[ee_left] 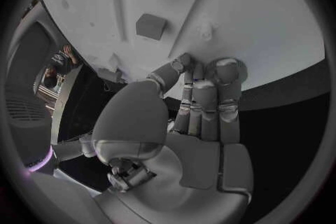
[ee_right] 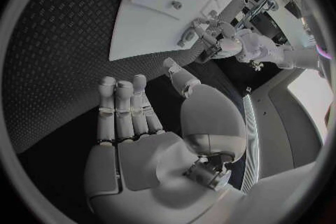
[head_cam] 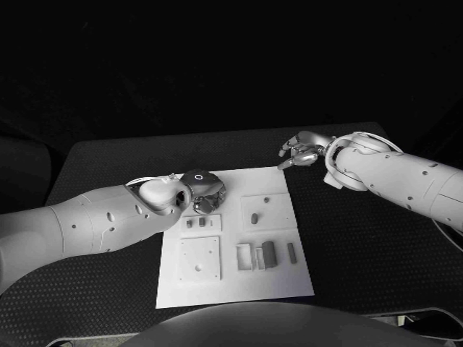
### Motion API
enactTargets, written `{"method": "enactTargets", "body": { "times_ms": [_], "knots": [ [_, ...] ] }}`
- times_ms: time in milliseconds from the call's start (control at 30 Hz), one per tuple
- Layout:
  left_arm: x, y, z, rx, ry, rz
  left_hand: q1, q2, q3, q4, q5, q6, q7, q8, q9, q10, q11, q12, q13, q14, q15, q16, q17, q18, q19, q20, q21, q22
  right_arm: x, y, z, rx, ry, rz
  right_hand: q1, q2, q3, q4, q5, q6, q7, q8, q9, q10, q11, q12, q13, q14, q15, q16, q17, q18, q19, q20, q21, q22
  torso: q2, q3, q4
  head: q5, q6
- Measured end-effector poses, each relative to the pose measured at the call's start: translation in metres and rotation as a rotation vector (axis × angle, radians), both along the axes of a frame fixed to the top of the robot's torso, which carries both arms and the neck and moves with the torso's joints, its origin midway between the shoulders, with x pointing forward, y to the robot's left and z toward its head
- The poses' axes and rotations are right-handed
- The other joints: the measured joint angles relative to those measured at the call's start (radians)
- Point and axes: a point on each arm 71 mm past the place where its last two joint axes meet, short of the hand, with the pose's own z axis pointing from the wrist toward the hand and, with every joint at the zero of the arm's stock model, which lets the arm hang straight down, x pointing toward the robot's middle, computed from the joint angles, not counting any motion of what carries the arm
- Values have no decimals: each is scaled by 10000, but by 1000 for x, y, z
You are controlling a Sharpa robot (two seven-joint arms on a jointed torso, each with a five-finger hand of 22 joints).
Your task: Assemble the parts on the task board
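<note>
Left of centre, the left hand (head_cam: 202, 189) rests with fingers together and nothing held at the upper left edge of the task board (head_cam: 278, 278). The parts (head_cam: 267, 253), lower centre, look small, rigid and light; pinch their long sides. Upper right, the right hand (head_cam: 300, 150) hovers spread, empty, above the tabletop (head_cam: 377, 246).

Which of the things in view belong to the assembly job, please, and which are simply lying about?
Belonging to the job:
- task board
- small parts on the board
- left hand, over the board's far left corner, fingertips at its edge
- right hand, open, beyond the board's far right corner

Just there:
- black table; nothing else lies loose on it
</note>
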Motion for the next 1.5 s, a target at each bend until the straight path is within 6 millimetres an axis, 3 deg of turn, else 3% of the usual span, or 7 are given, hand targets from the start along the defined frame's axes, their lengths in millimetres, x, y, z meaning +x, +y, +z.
{"method": "enactTargets", "body": {
  "times_ms": [267,700,1200,1500],
  "knots": [
    [-1,2,0,-91,56,65,51,49,146,-7,-2,168,-134,57,57,19,-15,1,72,-19,-20,40,-29,-42,57,-55,0,-1,0,0,0,1,0,3,0,0,0,0,0,0,0,0,0,0,0,0,1,-1,1,0,1,0,0,0,0,0,0,1,-1,-10,0],
    [-13,15,0,-397,428,238,-7,102,158,-21,-3,171,-131,56,90,19,-15,9,89,-17,-24,40,-40,-65,94,-89,0,-3,0,-2,0,-15,2,-30,0,0,0,0,0,0,0,0,0,0,0,0,-8,-3,3,0,-9,1,23,-27,0,2,-1,1,6,-29,0],
    [-7,34,34,-852,45,640,-72,64,157,-21,-3,172,-131,36,82,21,-13,10,133,-14,-27,40,-47,-109,55,-127,0,-5,0,-4,0,-31,7,-61,0,0,0,0,0,1,1,0,0,0,0,12,-7,18,-18,0,-8,-1,0,-46,0,0,-3,-5,24,-25,0],
    [-4,48,32,-666,54,1009,-72,63,157,-22,-3,172,-131,35,92,21,-13,10,132,-13,-28,78,-55,-111,55,-127,-39,-6,0,-4,0,-35,8,-68,0,0,0,0,0,3,4,0,0,0,0,40,-6,17,-17,0,-7,0,1,-42,0,0,-2,-4,22,-17,0]
  ]
}}
